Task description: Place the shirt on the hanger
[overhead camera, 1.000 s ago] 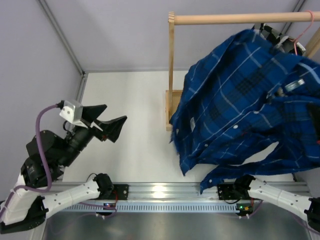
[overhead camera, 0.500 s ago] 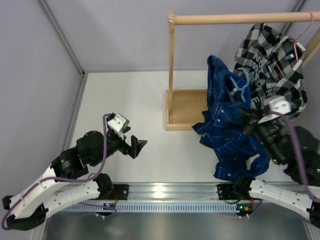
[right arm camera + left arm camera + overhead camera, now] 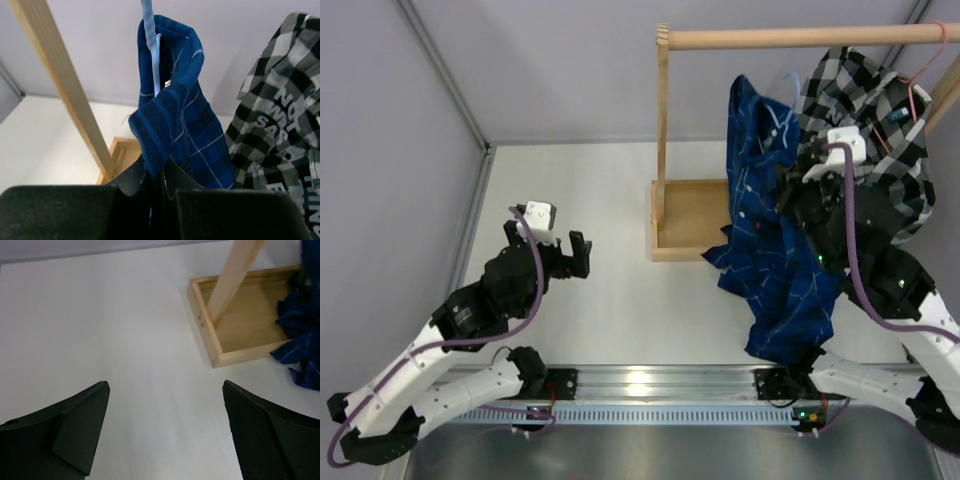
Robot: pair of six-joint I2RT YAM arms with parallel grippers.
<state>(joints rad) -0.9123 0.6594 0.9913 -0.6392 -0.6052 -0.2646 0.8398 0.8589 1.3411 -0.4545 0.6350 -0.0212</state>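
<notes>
The royal-blue plaid shirt hangs in a bunched column in front of the wooden rack, its lower end trailing on the table. My right gripper is raised beside it and shut on a fold of the shirt near the collar, jaws pinched together. The light-blue hanger rises straight up out of that fold; its thin wire shows just below the rod. My left gripper hovers well above the table at left, open and empty, fingers wide apart, facing the rack's base.
The wooden rack has a top rod, an upright post and a tray base. A black-and-white checked shirt on a pink hanger hangs right beside the blue one. Grey walls close the back and left.
The shirt, spread wide near the camera a second ago, now hangs narrow by the rack. The right arm has lowered it beside the rack. The left arm has swung lower and nearer the rack.
</notes>
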